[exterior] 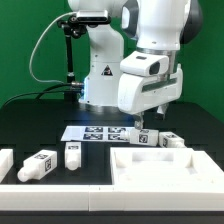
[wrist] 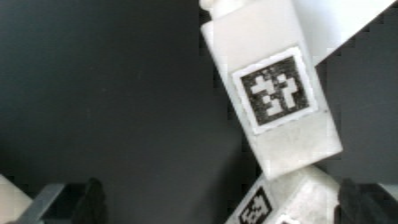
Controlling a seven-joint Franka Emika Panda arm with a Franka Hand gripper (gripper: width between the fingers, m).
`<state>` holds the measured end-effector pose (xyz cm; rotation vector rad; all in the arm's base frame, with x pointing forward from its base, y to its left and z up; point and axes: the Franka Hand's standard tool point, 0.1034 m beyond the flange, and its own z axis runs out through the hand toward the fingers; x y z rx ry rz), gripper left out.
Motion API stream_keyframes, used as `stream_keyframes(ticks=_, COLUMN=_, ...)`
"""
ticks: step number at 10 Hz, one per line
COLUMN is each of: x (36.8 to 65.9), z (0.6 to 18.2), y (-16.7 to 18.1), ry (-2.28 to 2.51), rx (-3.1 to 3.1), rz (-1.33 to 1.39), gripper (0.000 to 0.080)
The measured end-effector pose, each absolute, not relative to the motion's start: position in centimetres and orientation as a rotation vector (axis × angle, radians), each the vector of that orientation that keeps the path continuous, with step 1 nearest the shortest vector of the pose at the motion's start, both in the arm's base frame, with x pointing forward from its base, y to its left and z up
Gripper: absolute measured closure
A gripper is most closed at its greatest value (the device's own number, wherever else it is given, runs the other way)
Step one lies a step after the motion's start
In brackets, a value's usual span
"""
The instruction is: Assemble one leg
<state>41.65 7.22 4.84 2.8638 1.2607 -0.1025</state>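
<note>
My gripper (exterior: 143, 123) hangs just above two white legs behind the tray panel: one leg (exterior: 149, 139) with its tag facing forward and a second leg (exterior: 172, 142) to its right in the exterior view. In the wrist view a long white leg (wrist: 276, 90) with a black-and-white tag runs diagonally, and another tagged piece (wrist: 263, 206) lies below it. My gripper (wrist: 224, 202) is open, with dark fingers (wrist: 75, 200) on either side. The white piece lies between them, nearer one finger, and I cannot see any contact.
The large white tray-shaped panel (exterior: 165, 166) fills the front right of the exterior view. The marker board (exterior: 95, 131) lies mid-table. Two more legs (exterior: 42, 164) (exterior: 72, 155) and a white block (exterior: 5, 160) lie at the front left. The robot base stands behind.
</note>
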Motion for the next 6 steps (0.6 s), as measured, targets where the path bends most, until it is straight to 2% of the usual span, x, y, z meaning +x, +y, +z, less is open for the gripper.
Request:
stream_keyframes(ticks=3, x=39.0, z=1.4, y=7.1, ry=1.260, rx=2.858, rz=-0.143, gripper=0.0151)
stream_keyframes(ticks=6, x=38.8, z=0.9, y=7.0, ry=1.233, rx=2.869, rz=-0.156, gripper=0.0151)
